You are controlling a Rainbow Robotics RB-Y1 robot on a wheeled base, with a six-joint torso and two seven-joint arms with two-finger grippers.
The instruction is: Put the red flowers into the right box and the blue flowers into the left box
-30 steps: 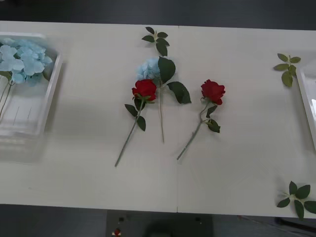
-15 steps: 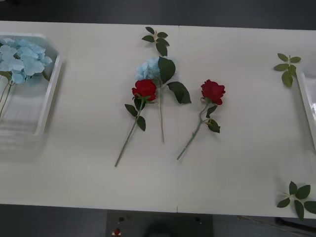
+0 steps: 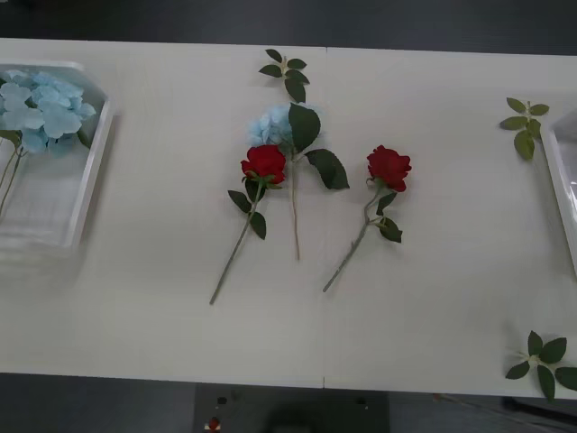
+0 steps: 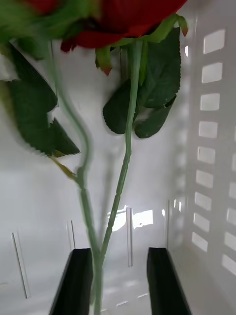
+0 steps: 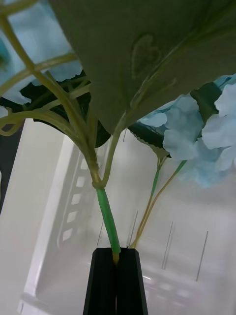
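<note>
Flowers being set down: each end effector is over its own box

We have the left end effector (image 5: 116, 256) clenched on the stem of a blue flower (image 5: 211, 142) hanging over the ridged floor of the left box (image 5: 44, 216); we should lower it until the head rests beside the blue blooms already there (image 3: 41, 108), then let go, so the big leaves don't drag it over the rim. Our right end effector (image 4: 119, 280) stands released inside the right box (image 4: 216, 147), a red flower (image 4: 129, 147) stem lying between its black fingers (image 4: 76, 280); we judge it best to lift straight up without snagging. On the desk (image 3: 433, 307), two roses (image 3: 264, 163) and one blue cluster (image 3: 270, 124) wait mid-desk.
</note>
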